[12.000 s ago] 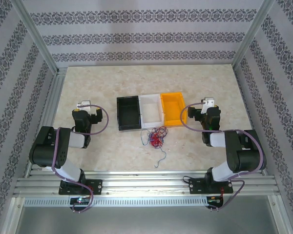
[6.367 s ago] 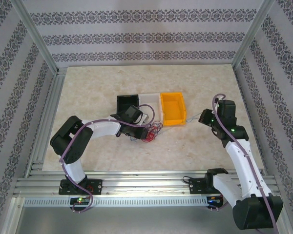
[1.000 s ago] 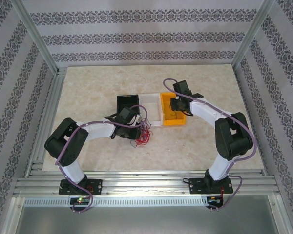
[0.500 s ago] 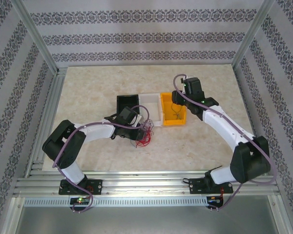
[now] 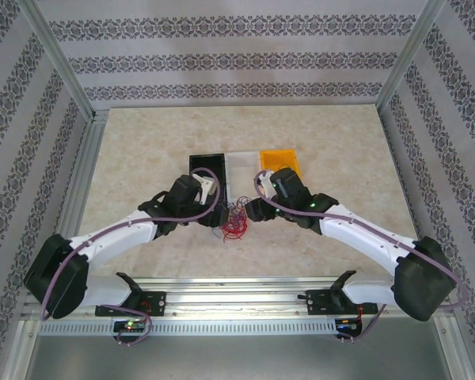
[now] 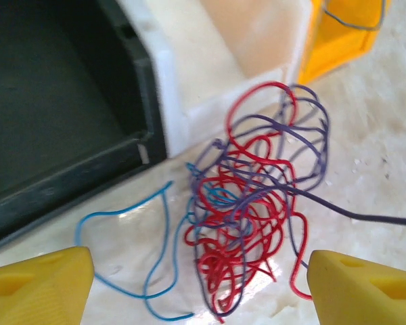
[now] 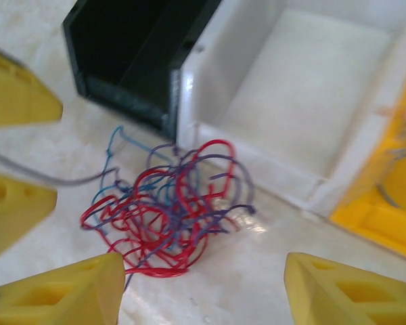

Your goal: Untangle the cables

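Cables (image 6: 247, 223): red-purple-blue tangle on counter (image 6: 386, 135), dead ahead of left claw (image 6: 203, 288), between its spread fingers (image 6: 37, 277); right claw (image 7: 203, 294), also open, faces it opposite, empty.

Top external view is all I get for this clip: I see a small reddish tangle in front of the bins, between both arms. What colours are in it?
Observer: The left wrist view shows a tangle of thin red and purple wires, with a thin blue wire looping out on the black plastic bin's side.
Operator: Is either gripper holding any of it?
Observer: Neither is closed on it: the left gripper and the right gripper both stand open.
Operator: Anything sorted yet?
Observer: One thin grey wire lies in the orange plastic bin.
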`<state>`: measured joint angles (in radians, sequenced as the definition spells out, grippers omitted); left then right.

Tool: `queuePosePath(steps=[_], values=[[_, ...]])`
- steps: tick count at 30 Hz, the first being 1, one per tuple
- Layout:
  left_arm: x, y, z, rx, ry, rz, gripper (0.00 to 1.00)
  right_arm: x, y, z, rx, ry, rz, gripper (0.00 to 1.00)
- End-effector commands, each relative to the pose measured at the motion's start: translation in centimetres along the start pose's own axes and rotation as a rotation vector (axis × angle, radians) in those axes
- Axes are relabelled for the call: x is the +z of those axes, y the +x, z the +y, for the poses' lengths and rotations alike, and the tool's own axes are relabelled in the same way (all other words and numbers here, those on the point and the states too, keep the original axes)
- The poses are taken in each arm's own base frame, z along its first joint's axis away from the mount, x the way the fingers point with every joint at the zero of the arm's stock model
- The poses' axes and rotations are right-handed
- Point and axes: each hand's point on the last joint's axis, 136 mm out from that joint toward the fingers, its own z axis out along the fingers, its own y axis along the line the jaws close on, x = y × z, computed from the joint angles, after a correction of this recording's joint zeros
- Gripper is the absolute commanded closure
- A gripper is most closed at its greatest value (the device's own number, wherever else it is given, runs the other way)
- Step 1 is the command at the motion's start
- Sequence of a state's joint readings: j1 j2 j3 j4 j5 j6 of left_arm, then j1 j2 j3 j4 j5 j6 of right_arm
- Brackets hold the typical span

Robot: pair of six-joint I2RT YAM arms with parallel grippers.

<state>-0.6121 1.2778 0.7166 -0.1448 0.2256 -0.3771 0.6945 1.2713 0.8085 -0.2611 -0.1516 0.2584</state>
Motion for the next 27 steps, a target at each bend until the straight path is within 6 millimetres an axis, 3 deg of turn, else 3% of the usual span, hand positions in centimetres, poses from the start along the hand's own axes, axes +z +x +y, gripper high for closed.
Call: queuePosePath(steps=[1, 8, 15, 17, 19, 21, 24, 27], values=[[-0.1, 1.3, 3.0, -0.077, -0.105, 0.018, 0.17, 1.8, 0.7, 1.8, -0.016, -0.057, 0.038, 0.33], [1.1, 4.7, 4.6, -0.125, -0.129, 0.126, 0.18, 5.1, 1.7, 1.7, 0.031, -0.065, 0.136, 0.29], [2.4, 5.6, 5.3, -0.141, -0.144, 0.148, 0.18, 8.7, 2.7, 0.6, 0.076, -0.03, 0.192, 0.32], [2.7, 5.4, 5.3, -0.14, -0.142, 0.144, 0.18, 9.7, 2.8, 0.3, 0.089, -0.03, 0.198, 0.43], [2.8, 5.3, 5.3, -0.14, -0.145, 0.145, 0.18, 10.4, 3.0, 0.2, 0.114, -0.052, 0.215, 0.72], [3.0, 5.1, 5.4, -0.14, -0.149, 0.143, 0.18, 10.5, 3.5, -0.2, 0.135, -0.056, 0.223, 0.87], [3.1, 5.0, 5.5, -0.148, -0.152, 0.138, 0.19, 9.7, 4.5, -1.0, 0.155, -0.056, 0.215, 0.94], [3.4, 4.8, 5.1, -0.145, -0.131, 0.135, 0.19, 8.8, 5.5, -1.7, 0.184, -0.072, 0.215, 0.94]])
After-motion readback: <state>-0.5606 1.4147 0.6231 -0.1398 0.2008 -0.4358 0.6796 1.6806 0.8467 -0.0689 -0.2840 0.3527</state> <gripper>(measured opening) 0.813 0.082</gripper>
